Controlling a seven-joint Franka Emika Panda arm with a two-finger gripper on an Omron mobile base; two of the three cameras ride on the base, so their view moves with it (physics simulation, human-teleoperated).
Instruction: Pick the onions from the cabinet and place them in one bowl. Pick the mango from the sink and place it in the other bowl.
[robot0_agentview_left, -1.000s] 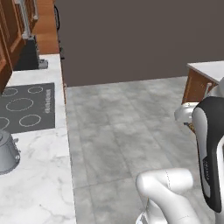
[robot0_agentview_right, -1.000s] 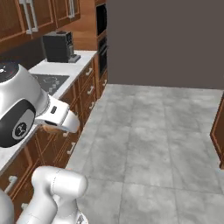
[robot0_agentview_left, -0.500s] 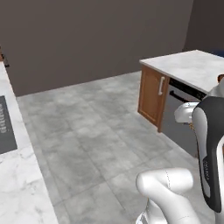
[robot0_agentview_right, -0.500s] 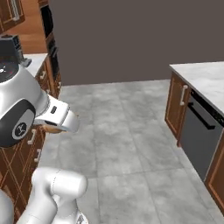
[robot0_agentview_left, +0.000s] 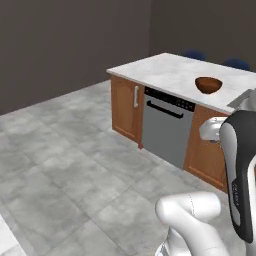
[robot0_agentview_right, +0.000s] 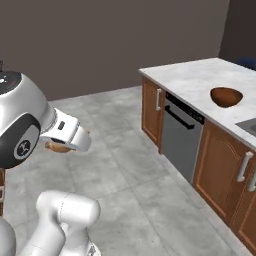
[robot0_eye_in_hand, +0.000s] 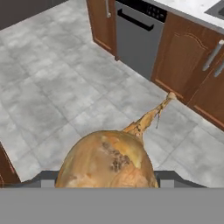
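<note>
A tan-yellow onion (robot0_eye_in_hand: 107, 162) with a thin stem sits between my gripper's (robot0_eye_in_hand: 107, 177) fingers, which are shut on it above the grey tiled floor. From the right base view the same onion (robot0_agentview_right: 56, 147) peeks out under the white hand. The other bowl (robot0_agentview_left: 208, 85) (robot0_agentview_right: 226, 96), deep and dark reddish-brown, stands on the white marble island well ahead of the gripper. A grey corner of the sink (robot0_agentview_right: 248, 124) (robot0_agentview_left: 242, 100) shows beside that bowl. The cabinet, the mango, the second onion and the light tan bowl are out of view.
The island (robot0_agentview_left: 165, 72) has wooden cupboard doors (robot0_agentview_right: 220, 170) and a steel dishwasher front (robot0_agentview_left: 162, 130) (robot0_eye_in_hand: 135, 41) facing me. Open grey floor tiles (robot0_agentview_left: 70, 165) lie between the base and the island. Blue chair backs (robot0_agentview_left: 195, 54) stand behind it.
The whole picture has swung: the stove counter and wall cupboards have left the views and the island with the dark bowl has come in. The onion stays in the gripper.
</note>
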